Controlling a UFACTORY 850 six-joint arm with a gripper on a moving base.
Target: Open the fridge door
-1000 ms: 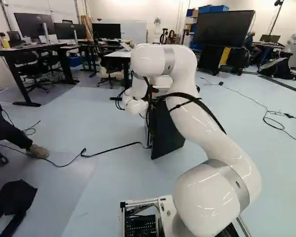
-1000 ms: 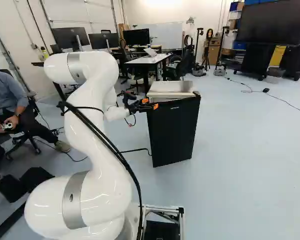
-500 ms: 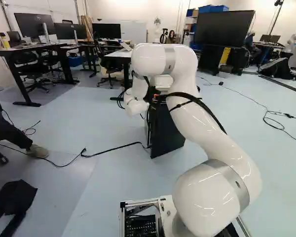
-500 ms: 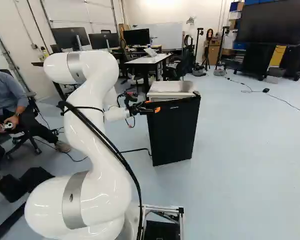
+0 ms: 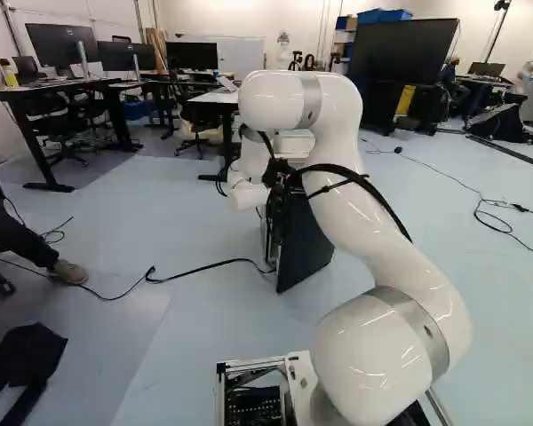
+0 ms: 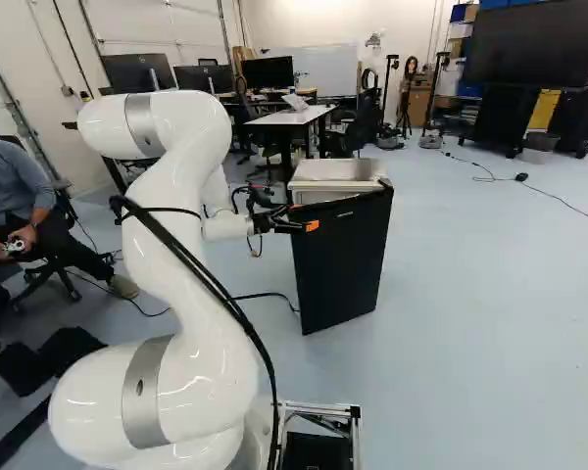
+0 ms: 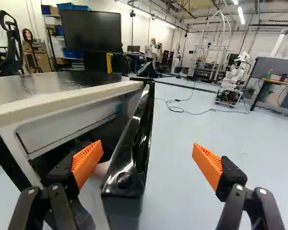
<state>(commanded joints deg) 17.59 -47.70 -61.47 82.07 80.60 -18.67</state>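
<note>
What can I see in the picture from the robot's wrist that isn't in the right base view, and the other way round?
Only the wrist view: the white interior of the fridge, seen through the gap beside its partly open door, and another robot across the room.

Only the right base view: the door's broad black front, most of the white arm, and the desk monitors.

Both: the fridge top, the big screen and the end effector.
</note>
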